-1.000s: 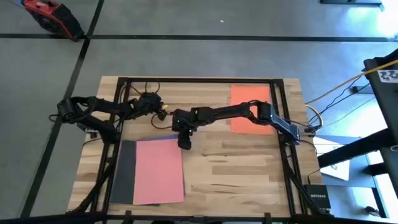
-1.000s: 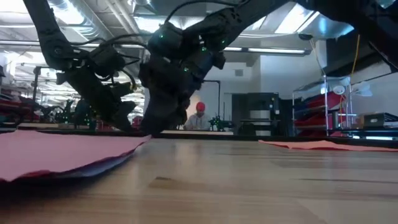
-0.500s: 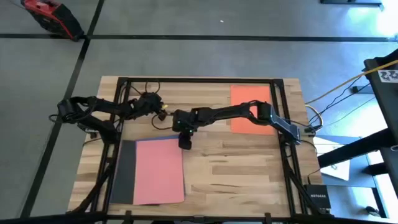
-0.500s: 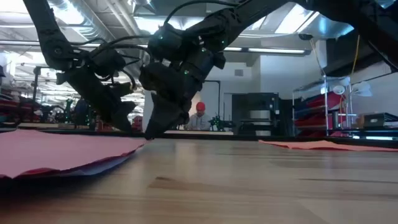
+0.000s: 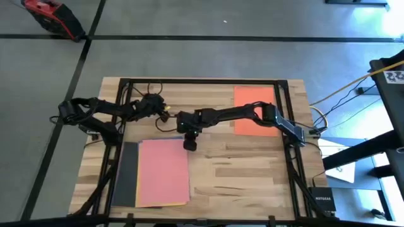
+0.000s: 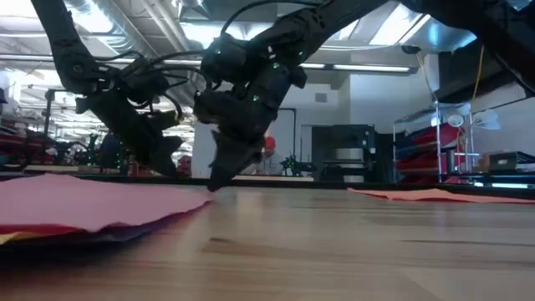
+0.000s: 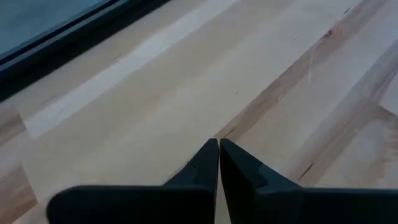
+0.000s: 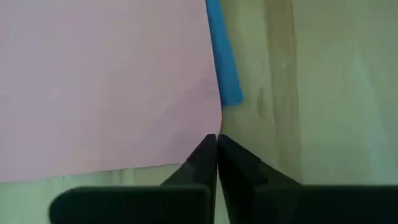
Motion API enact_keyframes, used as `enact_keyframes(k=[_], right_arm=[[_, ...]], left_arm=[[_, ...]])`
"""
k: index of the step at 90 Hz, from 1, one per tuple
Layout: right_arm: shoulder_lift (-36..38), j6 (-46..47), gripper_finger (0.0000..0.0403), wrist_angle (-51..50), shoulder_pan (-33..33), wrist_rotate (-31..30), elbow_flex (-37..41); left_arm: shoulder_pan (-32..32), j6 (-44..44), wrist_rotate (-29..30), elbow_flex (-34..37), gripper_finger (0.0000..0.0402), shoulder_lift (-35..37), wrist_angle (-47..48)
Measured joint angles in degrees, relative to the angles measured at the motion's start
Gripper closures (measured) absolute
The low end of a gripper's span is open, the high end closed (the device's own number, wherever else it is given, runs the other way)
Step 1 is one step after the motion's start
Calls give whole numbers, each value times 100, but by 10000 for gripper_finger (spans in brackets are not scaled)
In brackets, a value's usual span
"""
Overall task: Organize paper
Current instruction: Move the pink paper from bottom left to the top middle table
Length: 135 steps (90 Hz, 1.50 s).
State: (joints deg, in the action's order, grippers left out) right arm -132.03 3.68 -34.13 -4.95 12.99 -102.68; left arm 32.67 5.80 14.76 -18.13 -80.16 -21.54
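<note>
1. High view: flat pink paper sheet (image 5: 163, 171) tops a stack w/ black sheet (image 5: 128, 174) at the pale wooden surface (image 5: 240, 170) front-left; orange sheet (image 5: 254, 110) well apart, back-right.
2. Right wrist view adds a blue sheet edge (image 8: 225, 68) under the pink.
3. Right pincer (image 5: 189, 144) angled down at the pink's corner, fingers pressed together, holding it.
4. Left pincer (image 7: 218, 152) also closed but empty, arm folded back-left.

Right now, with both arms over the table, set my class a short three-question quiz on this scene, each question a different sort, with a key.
1. True or false: the right claw is shut at the pink sheet's corner.
2. Which colour is the sheet lying alone? A orange, B green, C white.
3. Fill in: in the right wrist view, a ___ sheet sticks out beside the pink one.

Key: 1 true; 2 A; 3 blue.
</note>
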Motion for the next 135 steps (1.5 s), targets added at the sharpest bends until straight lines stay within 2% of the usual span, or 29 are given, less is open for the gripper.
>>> enact_keyframes(k=[37,60,95,116,135], right_arm=[[758,-550,403,-1507,-35,-653,-8],[833,-825,403,-2582,-33,-1524,-1],[922,-1022,403,-2794,-472,-2555,-1],[981,-1121,403,-2746,-1002,-2886,-1],[981,-1112,403,-2673,-1532,-2896,-1]], left_arm=[[0,5,0,0,402,0,13],[-2,18,0,0,402,-2,121],[-2,20,0,0,402,-2,161],[0,22,0,0,402,-2,175],[0,24,0,0,402,-2,174]])
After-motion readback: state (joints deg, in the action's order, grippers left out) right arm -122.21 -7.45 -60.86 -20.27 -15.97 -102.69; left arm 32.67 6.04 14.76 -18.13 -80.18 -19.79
